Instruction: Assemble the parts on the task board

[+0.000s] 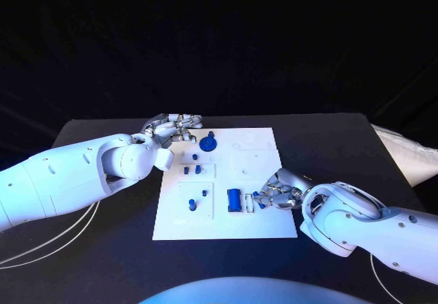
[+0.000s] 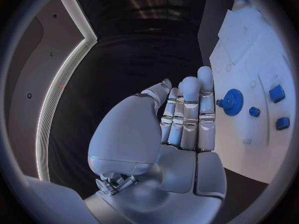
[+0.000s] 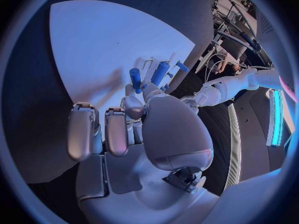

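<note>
right hand [image 3: 134,129] pinches one blue peg [image 3: 135,79]

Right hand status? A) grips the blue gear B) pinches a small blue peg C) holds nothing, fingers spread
B: in the right wrist view the right hand pinches a small blue cylindrical peg in its fingers above the white task board.
</note>
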Controlling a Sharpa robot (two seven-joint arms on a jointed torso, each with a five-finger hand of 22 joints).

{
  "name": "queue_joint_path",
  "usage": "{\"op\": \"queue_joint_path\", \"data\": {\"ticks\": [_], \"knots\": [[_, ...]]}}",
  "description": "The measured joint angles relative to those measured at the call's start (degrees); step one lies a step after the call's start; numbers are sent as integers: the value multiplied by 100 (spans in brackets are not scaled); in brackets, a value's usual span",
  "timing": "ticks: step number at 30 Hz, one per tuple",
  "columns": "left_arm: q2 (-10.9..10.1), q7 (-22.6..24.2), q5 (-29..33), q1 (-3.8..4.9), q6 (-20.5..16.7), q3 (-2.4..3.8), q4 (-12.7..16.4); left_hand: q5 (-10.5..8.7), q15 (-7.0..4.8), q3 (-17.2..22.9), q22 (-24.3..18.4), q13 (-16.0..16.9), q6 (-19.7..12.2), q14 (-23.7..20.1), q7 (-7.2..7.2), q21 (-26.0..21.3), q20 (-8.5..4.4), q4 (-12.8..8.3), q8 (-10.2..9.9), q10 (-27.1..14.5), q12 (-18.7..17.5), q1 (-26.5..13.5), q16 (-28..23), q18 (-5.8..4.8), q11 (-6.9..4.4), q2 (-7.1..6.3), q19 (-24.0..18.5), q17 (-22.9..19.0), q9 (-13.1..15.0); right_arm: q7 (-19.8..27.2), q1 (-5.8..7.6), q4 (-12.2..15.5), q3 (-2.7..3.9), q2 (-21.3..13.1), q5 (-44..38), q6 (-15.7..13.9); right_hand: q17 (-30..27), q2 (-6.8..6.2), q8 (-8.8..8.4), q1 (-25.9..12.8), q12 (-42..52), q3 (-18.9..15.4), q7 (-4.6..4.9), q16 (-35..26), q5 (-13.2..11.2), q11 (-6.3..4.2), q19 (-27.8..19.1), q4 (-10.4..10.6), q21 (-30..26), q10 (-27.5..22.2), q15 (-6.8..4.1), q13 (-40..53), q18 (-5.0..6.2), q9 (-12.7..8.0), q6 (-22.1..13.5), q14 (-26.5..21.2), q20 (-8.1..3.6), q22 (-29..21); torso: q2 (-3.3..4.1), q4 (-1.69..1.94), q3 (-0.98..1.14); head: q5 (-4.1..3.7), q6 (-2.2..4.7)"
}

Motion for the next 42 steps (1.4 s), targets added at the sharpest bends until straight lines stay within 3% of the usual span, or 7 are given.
{"op": "queue_joint_path", "data": {"ticks": [15,42], "knots": [[17,0,-11,0,14,0,-11,0,0,0,1,-1,0,0,0,0,0,0,0,0,0,0,0,0,0,0,0,1,0,-17,-4,-105,0,169,197,23,-1,2,39,-123,110,-28,-12,0,0,-36,0,64,0,78,0,121,0,19,51,0,0,7,2,-4,0,14,-13],[22,-15,-20,-1,34,0,-19,0,0,0,2,3,0,0,0,1,0,0,0,0,0,0,0,0,0,0,0,1,0,-106,-7,-162,4,266,115,334,-2,-31,84,-343,203,-111,-33,14,0,-29,7,205,21,134,1,234,0,48,73,0,-7,16,-1,-4,2,23,-26]]}}
